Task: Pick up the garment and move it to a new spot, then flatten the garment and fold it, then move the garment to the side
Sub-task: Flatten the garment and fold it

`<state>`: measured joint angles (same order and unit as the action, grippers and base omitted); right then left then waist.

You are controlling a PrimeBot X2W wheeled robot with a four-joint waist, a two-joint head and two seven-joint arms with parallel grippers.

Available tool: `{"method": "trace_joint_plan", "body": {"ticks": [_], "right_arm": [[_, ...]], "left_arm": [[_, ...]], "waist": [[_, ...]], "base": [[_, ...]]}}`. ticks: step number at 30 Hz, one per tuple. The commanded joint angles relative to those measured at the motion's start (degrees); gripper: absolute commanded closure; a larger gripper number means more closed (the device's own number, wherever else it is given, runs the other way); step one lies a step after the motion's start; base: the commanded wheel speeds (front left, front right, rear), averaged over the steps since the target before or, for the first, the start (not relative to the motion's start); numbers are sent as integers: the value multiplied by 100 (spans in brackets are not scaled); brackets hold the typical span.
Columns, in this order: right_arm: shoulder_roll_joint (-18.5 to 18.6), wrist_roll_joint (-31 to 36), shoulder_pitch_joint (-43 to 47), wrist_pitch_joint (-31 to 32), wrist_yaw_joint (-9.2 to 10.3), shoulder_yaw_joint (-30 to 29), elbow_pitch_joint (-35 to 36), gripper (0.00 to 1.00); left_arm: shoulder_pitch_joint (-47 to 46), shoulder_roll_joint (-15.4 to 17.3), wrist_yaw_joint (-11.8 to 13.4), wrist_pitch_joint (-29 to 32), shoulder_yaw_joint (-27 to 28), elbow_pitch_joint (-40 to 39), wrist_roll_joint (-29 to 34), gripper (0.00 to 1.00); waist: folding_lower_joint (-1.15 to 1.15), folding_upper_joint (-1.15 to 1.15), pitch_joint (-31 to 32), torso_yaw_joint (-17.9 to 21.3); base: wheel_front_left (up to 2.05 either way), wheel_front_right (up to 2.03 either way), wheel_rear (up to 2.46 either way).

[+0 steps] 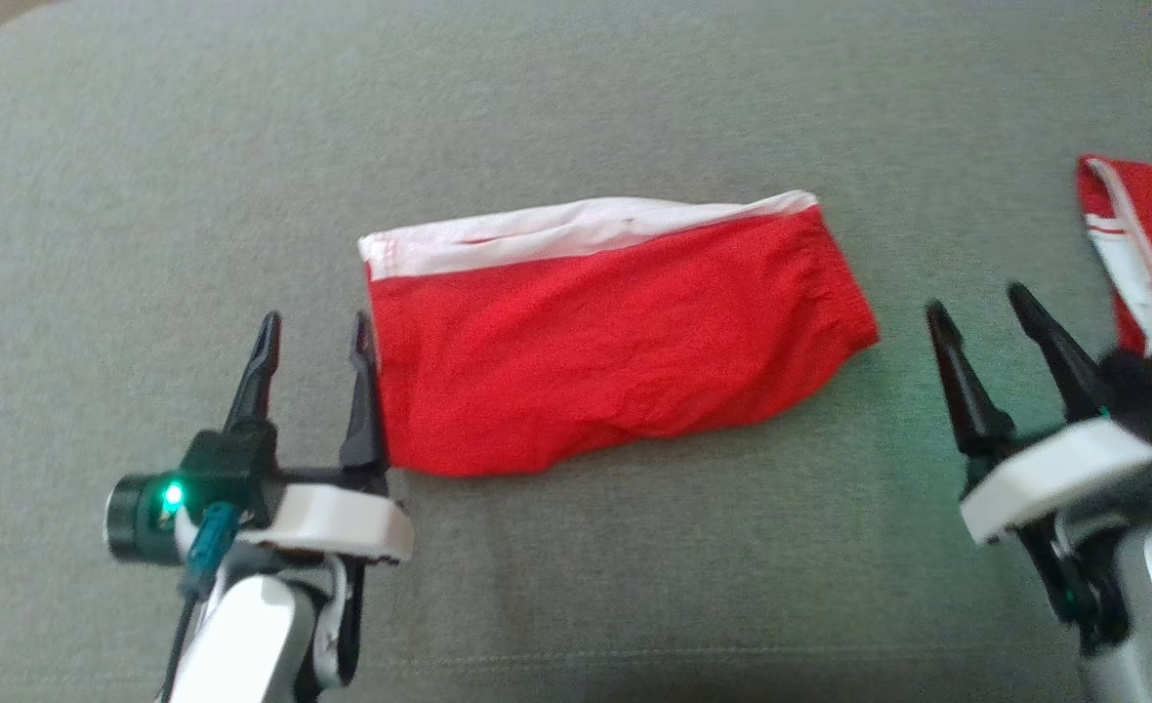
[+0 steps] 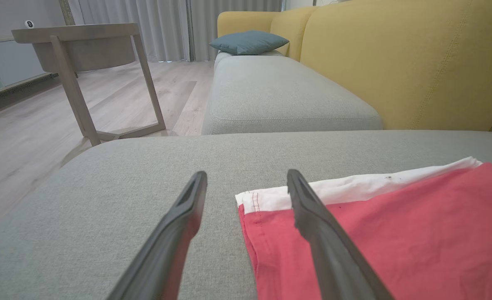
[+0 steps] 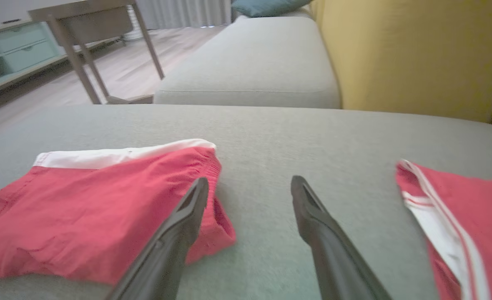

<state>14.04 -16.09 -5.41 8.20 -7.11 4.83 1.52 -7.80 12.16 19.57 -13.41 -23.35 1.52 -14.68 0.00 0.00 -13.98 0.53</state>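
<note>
Two tools stand released above the grey sofa seat (image 1: 576,98), holding nothing. The folded red garment (image 1: 615,342) lies flat mid-seat, white band on its far side, with the left tool (image 1: 314,327) at its left edge. The right tool (image 1: 976,303) hangs between it and another red cloth (image 1: 1137,244).

Grey cushion (image 1: 244,146): folded garment (image 1: 615,342), second garment (image 1: 1147,234)

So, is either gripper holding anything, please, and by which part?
Nothing is held: the left gripper and right gripper both stand open at either end of the folded red garment.
</note>
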Motion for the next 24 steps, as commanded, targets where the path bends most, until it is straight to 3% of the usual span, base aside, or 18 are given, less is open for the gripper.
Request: {"method": "trace_joint_plan", "body": {"ticks": [1, 5, 9, 20, 22, 24], "right_arm": [[197, -127, -325, 88, -37, 282, 86, 0], [497, -406, -846, 457, -37, 776, -351, 0], [707, -613, -1219, 843, -37, 904, -890, 0], [961, -1489, -1625, 1941, -37, 1503, -1654, 3], [1010, -1659, -1676, 2158, -37, 1624, -1707, 100], [1052, -1831, -1697, 2389, -37, 1723, -1744, 100]], "left_arm": [[-282, 8, -27, -45, 155, -130, 69, 0], [-473, -130, -90, -89, 46, -38, 100, 0], [-611, -240, -150, -123, -16, 82, 116, 0], [-742, -328, -211, -155, 11, 217, 178, 0], [-760, -330, -221, -156, 20, 225, 196, 0], [-775, -336, -231, -157, 29, 216, 217, 0]], "waist": [[0, 0, -218, -228], [0, 0, -435, -458], [0, 0, -557, -603], [0, 0, -674, -644], [0, 0, -693, -629], [0, 0, -709, -615]], "base": [[0, 0, 0], [0, 0, 0], [0, 0, 0], [0, 0, 0], [0, 0, 0], [0, 0, 0]]}}
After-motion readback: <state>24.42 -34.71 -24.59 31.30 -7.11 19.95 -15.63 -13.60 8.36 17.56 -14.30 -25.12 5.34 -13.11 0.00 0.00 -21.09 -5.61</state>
